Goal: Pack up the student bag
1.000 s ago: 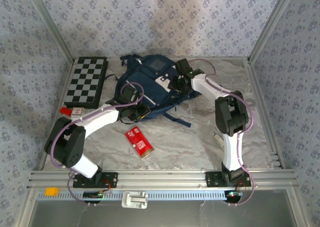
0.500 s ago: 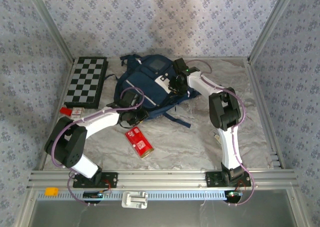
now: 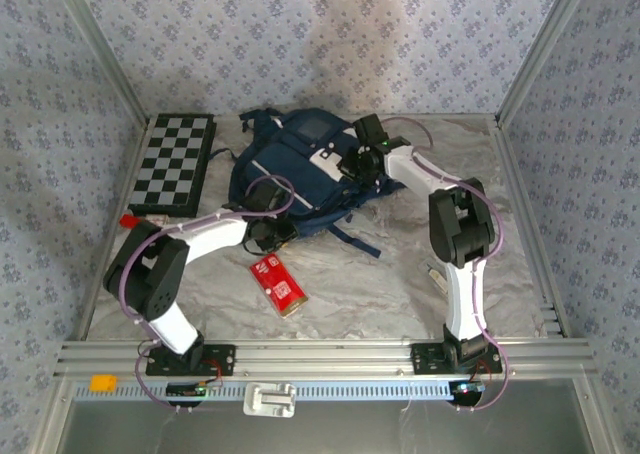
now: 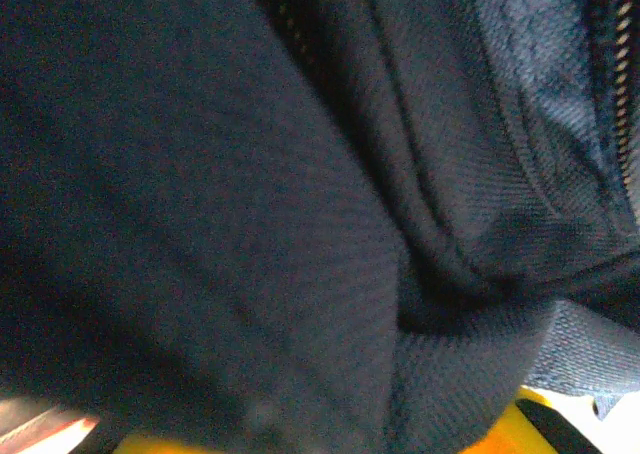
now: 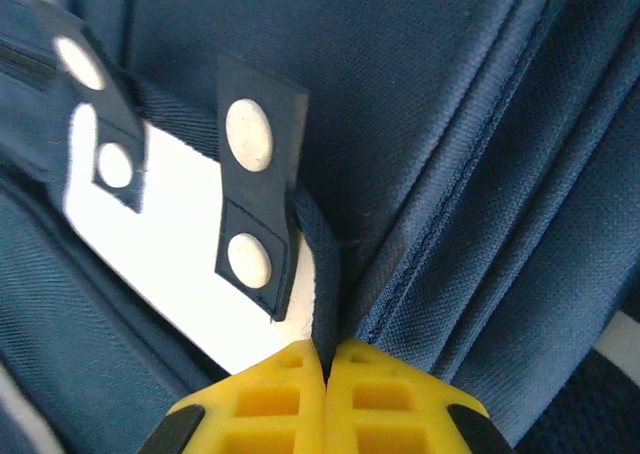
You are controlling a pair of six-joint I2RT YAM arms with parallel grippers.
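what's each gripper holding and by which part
The right gripper is shut on the student bag, pinching a thin navy strap beside its white patch. The left gripper presses into bag fabric; hold cannot be told.

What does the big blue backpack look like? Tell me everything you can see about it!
The student bag is navy woven fabric with white patches, a thin white stripe, zips, dark straps and studded tabs. It lies flat at the back of the table, beside a checkered board. The right gripper is shut on a thin strip of its fabric. The left gripper is right against its near edge.
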